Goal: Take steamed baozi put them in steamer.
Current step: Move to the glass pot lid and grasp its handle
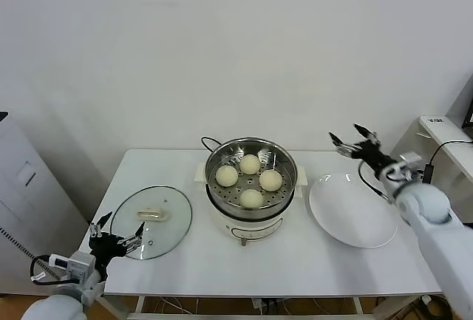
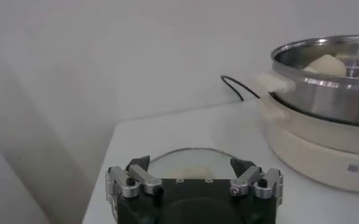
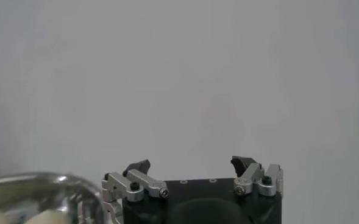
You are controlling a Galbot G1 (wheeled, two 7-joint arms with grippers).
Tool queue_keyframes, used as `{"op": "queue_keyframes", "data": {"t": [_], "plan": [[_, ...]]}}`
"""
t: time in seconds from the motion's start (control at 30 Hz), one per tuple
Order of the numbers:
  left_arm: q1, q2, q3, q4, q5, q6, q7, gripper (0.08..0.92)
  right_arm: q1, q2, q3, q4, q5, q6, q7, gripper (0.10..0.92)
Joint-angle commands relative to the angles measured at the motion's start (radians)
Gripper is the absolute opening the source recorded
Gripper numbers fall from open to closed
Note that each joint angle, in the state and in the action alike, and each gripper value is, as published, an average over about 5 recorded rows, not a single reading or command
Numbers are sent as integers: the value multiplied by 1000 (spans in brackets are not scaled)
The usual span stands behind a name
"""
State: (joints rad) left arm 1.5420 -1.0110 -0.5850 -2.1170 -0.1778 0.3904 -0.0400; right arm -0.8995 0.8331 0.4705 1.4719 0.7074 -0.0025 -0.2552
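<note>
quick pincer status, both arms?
Left pincer: open, empty, at the glass lid.
Right pincer: open, empty, raised behind the white plate.

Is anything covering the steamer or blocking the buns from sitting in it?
No. The steamer is uncovered; its glass lid lies on the table to its left. All four baozi already sit inside, and the plate is bare.

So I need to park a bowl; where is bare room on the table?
Bare: the front strip before the steamer and white plate, and the back left corner behind the glass lid. Crowded: the steamer basket, with four baozi.
</note>
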Motion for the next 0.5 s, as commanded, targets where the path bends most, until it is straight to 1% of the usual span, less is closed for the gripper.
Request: {"op": "queue_keyframes", "data": {"t": [0.03,0.17,0.3,0.4,0.5], "plan": [[17,11,47,70,670,-238,55,823,-356,201,396,47,-139,67,-46,823],[15,-15,68,129,942,-351,51,823,-350,220,391,27,-170,69,-63,823],[-30,-59,100,238,1182,-455,20,823,-337,227,373,7,-191,71,-77,823],[-82,-106,126,332,1341,-498,-29,823,-332,236,367,-3,-203,76,-83,823],[-131,-152,139,406,1478,-508,-74,823,-328,241,363,-8,-213,80,-86,823]]}}
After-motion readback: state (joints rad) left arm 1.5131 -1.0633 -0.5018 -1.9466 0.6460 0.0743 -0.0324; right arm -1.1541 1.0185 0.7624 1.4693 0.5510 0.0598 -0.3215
